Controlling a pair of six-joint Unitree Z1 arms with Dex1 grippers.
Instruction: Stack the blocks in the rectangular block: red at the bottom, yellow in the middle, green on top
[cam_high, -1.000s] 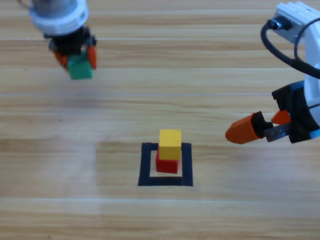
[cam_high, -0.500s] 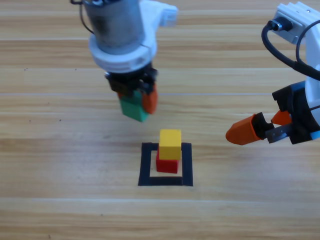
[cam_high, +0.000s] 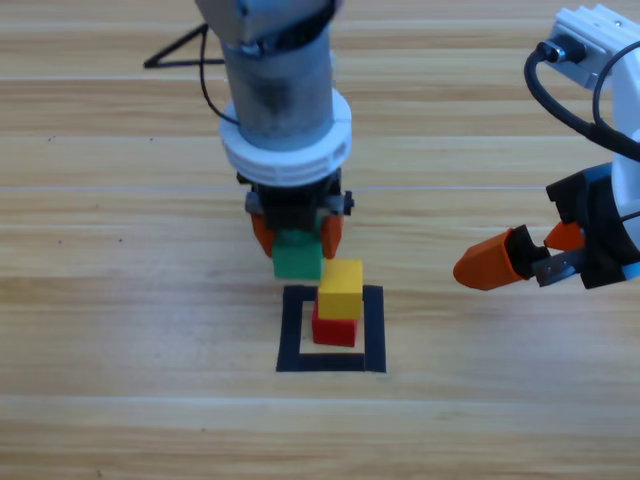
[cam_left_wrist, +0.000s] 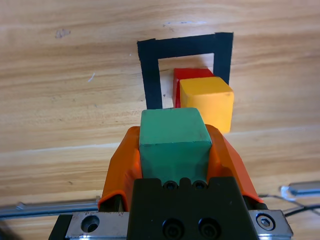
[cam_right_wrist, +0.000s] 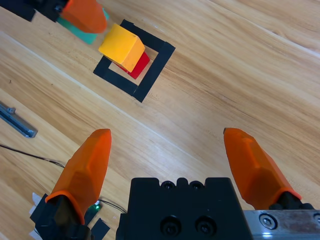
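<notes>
One matte teal-green cube (cam_high: 298, 256) sits clamped in the left hand (cam_high: 297, 237), faces plain.

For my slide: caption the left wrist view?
Left gripper carries the teal-green cube toward yellow cube stacked on red.

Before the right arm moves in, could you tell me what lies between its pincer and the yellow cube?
Only bare wooden table and one side of the black tape frame lie between the open right pincer and the yellow cube, as the high view shows.
</notes>
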